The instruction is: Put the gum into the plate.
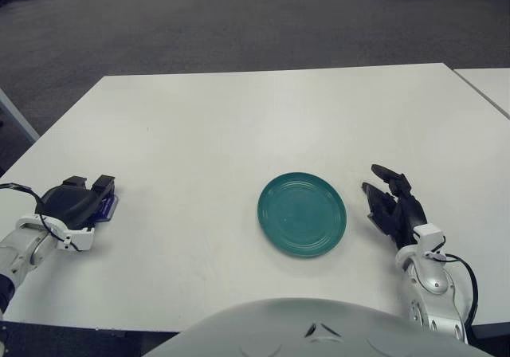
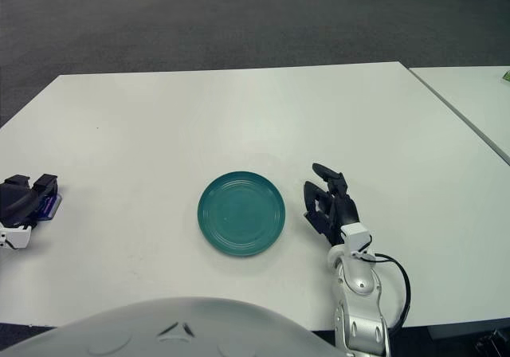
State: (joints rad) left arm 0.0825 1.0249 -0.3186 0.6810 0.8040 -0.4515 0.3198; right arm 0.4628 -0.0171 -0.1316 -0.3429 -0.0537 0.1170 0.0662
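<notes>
A teal plate [image 1: 301, 213] lies on the white table [image 1: 239, 118], right of centre and near the front, with nothing in it. Far to its left, near the table's left edge, my left hand [image 1: 88, 188] is curled over a blue-purple pack of gum [image 1: 108, 207]. Only the pack's right edge peeks out below the fingers. My right hand [image 1: 389, 200] shows just right of the plate, fingers spread and holding nothing.
A second white table [image 1: 488, 82] begins at the far right, separated by a narrow gap. Dark carpet floor lies beyond the table's far edge. My own grey torso [image 1: 319, 329] fills the bottom centre.
</notes>
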